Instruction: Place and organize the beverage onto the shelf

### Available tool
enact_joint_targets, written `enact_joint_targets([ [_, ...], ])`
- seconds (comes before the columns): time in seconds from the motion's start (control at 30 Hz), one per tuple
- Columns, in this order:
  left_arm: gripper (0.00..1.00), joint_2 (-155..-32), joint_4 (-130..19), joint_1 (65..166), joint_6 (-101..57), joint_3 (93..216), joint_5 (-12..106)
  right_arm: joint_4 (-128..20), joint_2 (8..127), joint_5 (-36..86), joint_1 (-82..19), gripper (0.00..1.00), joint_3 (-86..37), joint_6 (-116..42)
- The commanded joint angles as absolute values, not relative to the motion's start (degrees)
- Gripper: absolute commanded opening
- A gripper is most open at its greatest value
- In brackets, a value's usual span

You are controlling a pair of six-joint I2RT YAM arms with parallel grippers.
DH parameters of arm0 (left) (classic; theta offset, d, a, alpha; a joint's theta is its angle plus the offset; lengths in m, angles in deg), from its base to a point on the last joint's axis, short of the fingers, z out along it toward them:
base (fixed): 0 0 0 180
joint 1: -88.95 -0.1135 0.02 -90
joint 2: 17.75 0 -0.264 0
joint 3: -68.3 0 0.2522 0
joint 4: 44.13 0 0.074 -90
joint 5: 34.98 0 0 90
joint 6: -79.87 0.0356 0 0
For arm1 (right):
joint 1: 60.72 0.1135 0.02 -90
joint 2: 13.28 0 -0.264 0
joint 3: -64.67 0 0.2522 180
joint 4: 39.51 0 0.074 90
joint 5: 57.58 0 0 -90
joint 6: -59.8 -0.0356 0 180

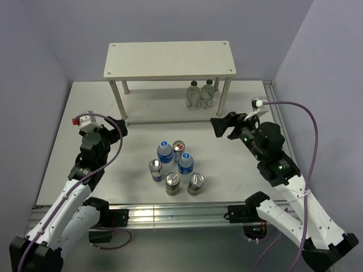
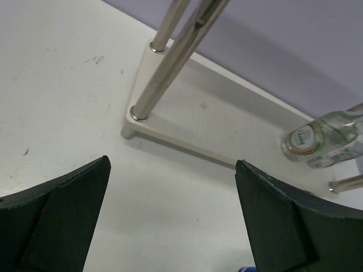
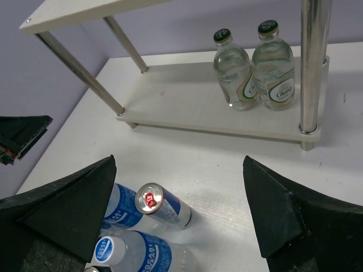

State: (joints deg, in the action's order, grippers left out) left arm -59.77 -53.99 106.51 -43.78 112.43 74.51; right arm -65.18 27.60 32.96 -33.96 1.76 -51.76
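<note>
The cream two-tier shelf (image 1: pixel 169 59) stands at the back of the table. Six drinks stand in a cluster on the table in front of it: two water bottles (image 1: pixel 165 152) (image 1: pixel 185 163), two blue-and-silver cans (image 1: pixel 179 148) (image 1: pixel 156 169) and two black-and-gold cans (image 1: pixel 172 183) (image 1: pixel 196 182). My left gripper (image 1: pixel 121 127) is open and empty, left of the cluster near the shelf's left legs; its wrist view (image 2: pixel 172 164) shows bare table between the jaws. My right gripper (image 1: pixel 216 126) is open and empty, right of the cluster; in its wrist view (image 3: pixel 178 161) a blue-and-silver can (image 3: pixel 161 205) and a water bottle (image 3: pixel 133 252) show below.
Two clear glass bottles with green caps (image 1: pixel 193 93) (image 1: pixel 208 92) stand at the right end of the shelf's lower board (image 3: pixel 187 107), beside its front right leg (image 3: pixel 313 62). Both of them show in the left wrist view (image 2: pixel 317 141). Purple walls enclose the table.
</note>
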Motion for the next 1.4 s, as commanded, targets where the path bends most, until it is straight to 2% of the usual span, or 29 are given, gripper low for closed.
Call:
enact_joint_targets([
  [0.0, 0.98, -58.8, -53.8, 108.7, -41.0, 111.6, 79.0, -66.6, 26.1, 36.8, -31.9, 1.00, 2.6, -49.4],
  [0.07, 0.98, -58.8, -54.1, 110.3, -40.2, 111.9, 78.9, -65.8, 24.1, 39.4, -27.8, 1.00, 4.1, -48.8],
  [0.2, 0.98, -59.2, -54.9, 117.8, -39.1, 113.6, 79.0, -69.3, 22.0, 63.0, -13.3, 1.00, 5.5, -48.4],
  [0.3, 0.99, -58.8, -57.5, 124.3, -39.5, 114.3, 87.5, -74.5, 23.0, 79.9, 0.3, 1.00, 4.2, -52.0],
  [0.37, 0.99, -57.9, -60.7, 130.7, -40.6, 114.8, 91.6, -78.0, 24.9, 86.5, 9.1, 1.00, 3.4, -55.5],
  [0.47, 0.99, -57.5, -66.3, 137.6, -43.5, 116.9, 98.7, -84.8, 27.5, 93.8, 14.5, 1.00, 1.6, -62.8],
  [0.63, 0.98, -59.1, -73.2, 149.1, -46.7, 120.6, 106.0, -92.4, 27.9, 94.3, 19.8, 1.00, 2.4, -72.6],
  [0.87, 0.99, -65.5, -87.7, 168.1, -59.9, 129.6, 118.9, -97.4, 27.8, 92.0, 27.0, 1.00, 6.2, -83.6],
  [1.1, 0.99, -75.4, -106.7, 185.3, -81.6, 134.4, 122.8, -121.0, 35.1, 98.7, 39.2, 1.00, 2.4, -111.7],
  [1.2, 0.99, -79.9, -115.8, 191.5, -93.2, 136.5, 122.6, -124.8, 35.5, 99.0, 41.0, 1.00, 2.3, -116.2],
  [1.37, 0.99, -87.9, -123.9, 197.1, -106.5, 139.0, 121.6, -122.2, 30.9, 98.7, 41.3, 1.00, 5.3, -114.8],
])
